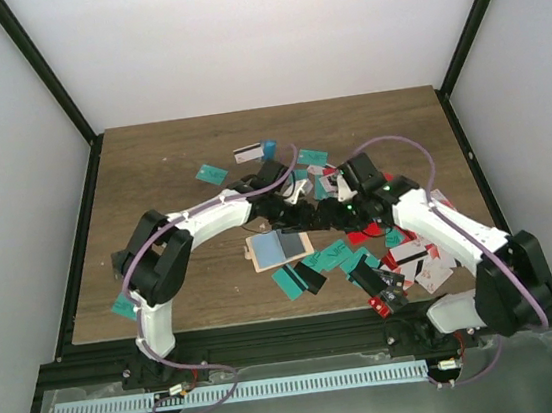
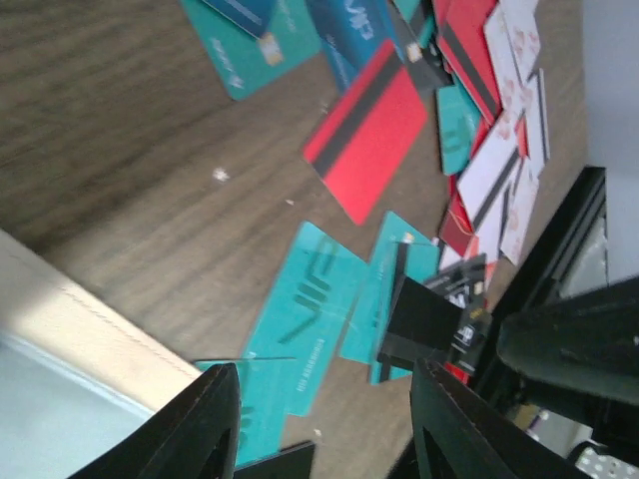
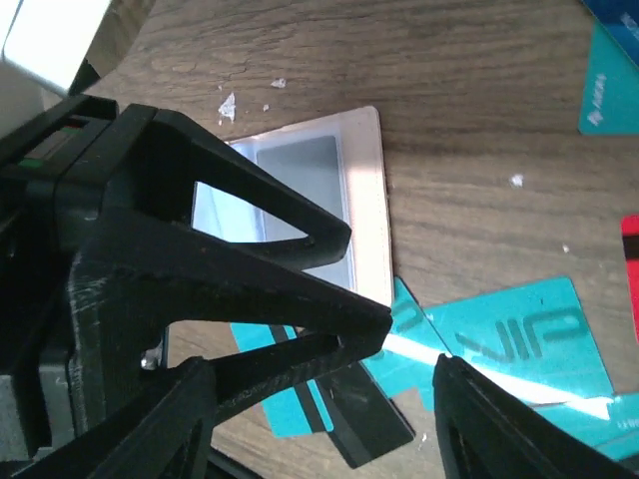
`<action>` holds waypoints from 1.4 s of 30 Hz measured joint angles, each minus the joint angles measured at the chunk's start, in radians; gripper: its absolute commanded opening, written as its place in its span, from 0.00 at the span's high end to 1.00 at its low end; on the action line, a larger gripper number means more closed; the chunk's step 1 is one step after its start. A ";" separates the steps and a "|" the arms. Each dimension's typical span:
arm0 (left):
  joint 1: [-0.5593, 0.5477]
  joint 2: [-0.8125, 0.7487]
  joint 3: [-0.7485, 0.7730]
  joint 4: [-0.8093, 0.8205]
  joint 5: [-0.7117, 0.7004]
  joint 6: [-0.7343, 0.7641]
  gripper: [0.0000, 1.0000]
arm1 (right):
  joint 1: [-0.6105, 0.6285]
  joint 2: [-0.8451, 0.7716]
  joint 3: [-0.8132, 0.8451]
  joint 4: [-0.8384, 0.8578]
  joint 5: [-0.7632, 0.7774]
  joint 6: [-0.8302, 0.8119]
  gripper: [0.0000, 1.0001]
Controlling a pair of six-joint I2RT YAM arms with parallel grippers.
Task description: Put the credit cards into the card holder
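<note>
white links (image 1: 212, 214), black joints (image 1: 167, 265), black end effectors (image 2: 324, 409) (image 3: 324, 399) — purple cables (image 1: 394, 138)

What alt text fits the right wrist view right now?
The open tan card holder lies flat on the wood table, partly hidden by a black robot part. Teal cards and a black card lie beside it, seen between this arm's open, empty jaws.

Teal cards (image 2: 310, 299) are being framed by the parted left gripper (image 2: 324, 389); a red card (image 2: 369, 130) is being shown at twelve o'clock, the card holder (image 2: 90, 324) at eight.
</note>
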 measured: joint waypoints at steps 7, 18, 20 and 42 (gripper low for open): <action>-0.034 -0.039 -0.028 -0.014 -0.011 0.018 0.49 | -0.001 -0.193 -0.151 -0.067 0.036 0.051 0.22; -0.134 -0.178 -0.154 -0.015 -0.066 0.026 0.49 | -0.001 -0.356 -0.301 -0.265 0.189 0.301 0.00; -0.156 -0.191 -0.172 -0.016 -0.077 0.026 0.49 | -0.001 -0.365 -0.322 -0.288 0.200 0.337 0.00; -0.270 -0.282 -0.305 -0.006 -0.137 -0.005 0.49 | 0.000 -0.428 -0.525 -0.357 0.074 0.730 0.00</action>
